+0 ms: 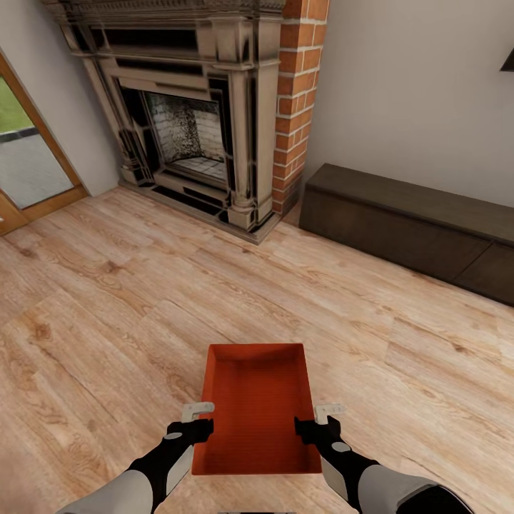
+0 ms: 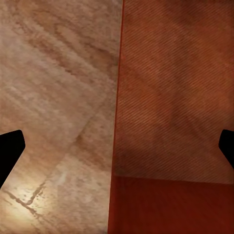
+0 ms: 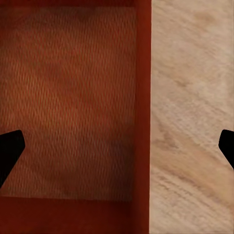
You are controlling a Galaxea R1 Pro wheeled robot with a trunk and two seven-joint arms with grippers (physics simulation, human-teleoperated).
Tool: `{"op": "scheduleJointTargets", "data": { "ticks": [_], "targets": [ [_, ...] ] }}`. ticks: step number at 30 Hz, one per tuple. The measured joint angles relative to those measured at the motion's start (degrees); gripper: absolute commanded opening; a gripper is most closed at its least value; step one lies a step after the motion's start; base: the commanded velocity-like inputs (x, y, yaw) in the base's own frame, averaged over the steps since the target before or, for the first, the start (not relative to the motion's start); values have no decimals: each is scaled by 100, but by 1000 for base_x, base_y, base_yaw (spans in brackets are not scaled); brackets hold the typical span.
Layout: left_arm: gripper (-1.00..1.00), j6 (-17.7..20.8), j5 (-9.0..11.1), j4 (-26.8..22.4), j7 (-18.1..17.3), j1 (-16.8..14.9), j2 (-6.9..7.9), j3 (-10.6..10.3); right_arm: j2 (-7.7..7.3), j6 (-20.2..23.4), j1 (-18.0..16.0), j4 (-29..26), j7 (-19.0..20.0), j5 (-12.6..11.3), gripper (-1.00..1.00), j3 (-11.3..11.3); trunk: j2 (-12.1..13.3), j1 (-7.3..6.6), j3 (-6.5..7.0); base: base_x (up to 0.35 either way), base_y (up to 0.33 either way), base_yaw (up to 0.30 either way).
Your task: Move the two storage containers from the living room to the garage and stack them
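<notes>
— Two grippers, left gripper (image 1: 194, 420) and right gripper (image 1: 323, 420), one at each long wall of the storage container (image 1: 257, 410)?
— Yes. Spread wide in both wrist views, a dark fingertip (image 2: 10, 148) at either edge, straddling the thin wall; gripping or not, cannot tell.
— Underneath?
— Light wood-plank floor (image 1: 107, 300), grain running diagonally.
— Further out?
— Brick fireplace (image 1: 207, 107) with dark surround ahead, low dark-brown bench (image 1: 407, 221) along the pale wall to the right, glazed door (image 1: 28, 157) at far left.
</notes>
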Motion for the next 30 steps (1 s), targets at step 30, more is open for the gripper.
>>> {"op": "scheduleJointTargets", "data": {
  "ticks": [30],
  "targets": [
    [100, 0, 0, -1, 0, 0, 0, 0, -287, 0, 0, 0, 0, -13, 100, 7, 0, 0, 0, 0, 0, 0]
  ]
}}
